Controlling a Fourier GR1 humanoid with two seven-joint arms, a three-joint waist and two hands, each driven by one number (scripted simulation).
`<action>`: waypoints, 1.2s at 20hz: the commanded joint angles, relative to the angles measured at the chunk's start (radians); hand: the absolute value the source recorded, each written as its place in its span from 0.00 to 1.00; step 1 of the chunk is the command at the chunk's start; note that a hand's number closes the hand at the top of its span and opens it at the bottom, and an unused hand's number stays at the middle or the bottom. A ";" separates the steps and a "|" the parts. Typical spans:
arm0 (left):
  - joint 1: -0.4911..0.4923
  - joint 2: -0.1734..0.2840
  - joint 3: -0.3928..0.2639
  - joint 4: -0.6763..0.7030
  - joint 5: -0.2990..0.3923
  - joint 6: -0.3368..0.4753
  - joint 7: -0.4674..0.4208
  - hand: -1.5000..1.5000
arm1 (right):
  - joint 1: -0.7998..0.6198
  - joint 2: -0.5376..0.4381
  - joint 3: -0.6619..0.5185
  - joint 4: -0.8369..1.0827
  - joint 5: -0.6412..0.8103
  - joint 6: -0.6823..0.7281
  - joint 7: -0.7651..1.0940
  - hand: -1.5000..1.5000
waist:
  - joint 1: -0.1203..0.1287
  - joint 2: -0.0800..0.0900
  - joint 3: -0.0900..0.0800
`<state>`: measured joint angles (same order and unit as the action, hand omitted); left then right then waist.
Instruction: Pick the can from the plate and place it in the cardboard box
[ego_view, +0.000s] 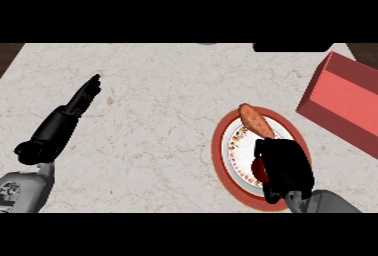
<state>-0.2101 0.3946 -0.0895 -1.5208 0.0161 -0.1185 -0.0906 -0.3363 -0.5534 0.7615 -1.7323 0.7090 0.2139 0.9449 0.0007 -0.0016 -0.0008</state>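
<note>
Head view shows me the marbled bench (155, 100) from steeply above. My right hand (284, 167) sits at the lower right of the frame, over the plate (225, 150), a round plate with a red rim and a patterned white centre. Its fingers (260, 150) are curled down around something dark red at the plate's middle, which I take to be the can (258, 171); only a sliver of it shows at the hand's left edge, so I cannot say whether it stands upright or is lifted off the plate. An orange-brown, elongated piece of food (255, 121) lies on the upper part of the plate, its lower end touching or just under my fingertips.

At the right edge of the frame, up from the plate and apart from it, I see the reddish cardboard box (343, 100), set at an angle and partly cut off.

My left hand (80, 102) is at the left of the frame, well apart from the plate, fingers straight and pointing toward the upper edge, holding nothing.
</note>
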 joint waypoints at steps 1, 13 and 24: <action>-0.017 -0.011 0.000 0.025 -0.016 -0.005 -0.018 0.50 | -0.049 -0.018 -0.019 0.043 -0.034 -0.003 -0.227 1.00 | 0.007 0.005 0.001; -0.015 -0.027 0.010 -0.015 -0.035 0.014 0.023 0.50 | -0.011 -0.176 -0.106 -0.094 -0.061 -0.216 -0.862 1.00 | -0.001 0.000 0.001; 0.007 -0.023 0.023 0.008 -0.037 -0.021 -0.007 0.50 | 0.063 -0.224 -0.520 -0.267 -0.272 -0.266 -0.683 1.00 | -0.020 0.000 0.001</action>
<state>-0.2060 0.3666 -0.0672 -1.5250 -0.0145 -0.1290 -0.0801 -0.2827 -0.8069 0.3728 -2.0112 0.5072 -0.0183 0.1748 -0.0173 -0.0042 -0.0002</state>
